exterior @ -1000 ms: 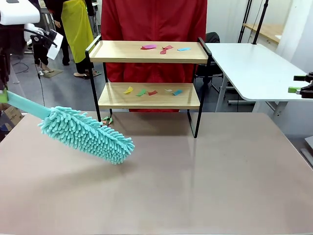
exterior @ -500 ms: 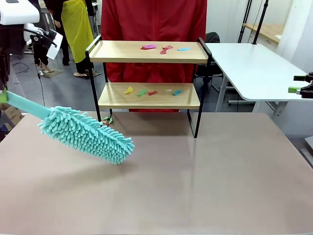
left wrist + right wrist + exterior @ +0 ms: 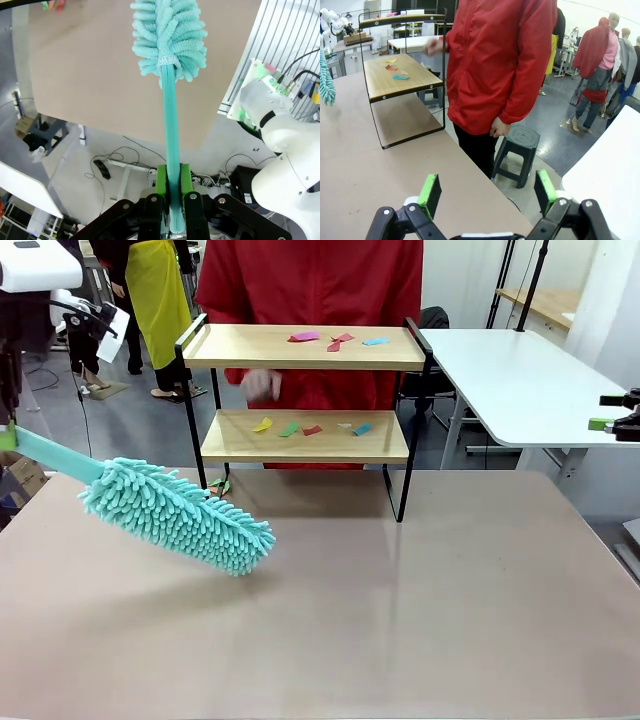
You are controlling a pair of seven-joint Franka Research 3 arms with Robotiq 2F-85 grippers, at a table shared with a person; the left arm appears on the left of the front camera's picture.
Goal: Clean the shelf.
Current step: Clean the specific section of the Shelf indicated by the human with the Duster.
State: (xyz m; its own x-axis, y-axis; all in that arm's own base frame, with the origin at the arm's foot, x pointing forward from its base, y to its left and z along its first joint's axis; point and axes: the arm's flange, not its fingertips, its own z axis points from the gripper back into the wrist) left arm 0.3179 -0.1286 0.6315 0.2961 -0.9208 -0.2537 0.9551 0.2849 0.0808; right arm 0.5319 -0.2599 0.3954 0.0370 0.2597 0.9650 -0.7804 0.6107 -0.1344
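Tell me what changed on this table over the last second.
The person's hand has come up behind the shelf, blurred, between its two boards. Nothing was taken or let go. The duster stays tilted over the table, the left gripper shut on its handle; the right gripper stays open; the paper scraps lie unmoved.

Brown table (image 3: 450, 620) across the whole near half, matt, with a faint sheen toward the middle. Beyond its far edge, upright, a person in a red jacket (image 3: 320, 280). Just to the right of that person, low on the grey floor, a round black stool (image 3: 520, 137). Far right, a white table (image 3: 510, 380), thin black stand poles (image 3: 533, 280) rising behind. Far left, another person in a yellow apron (image 3: 155, 290). Off the table's left edge, on the floor, a small black block (image 3: 101, 169) trailing cables.
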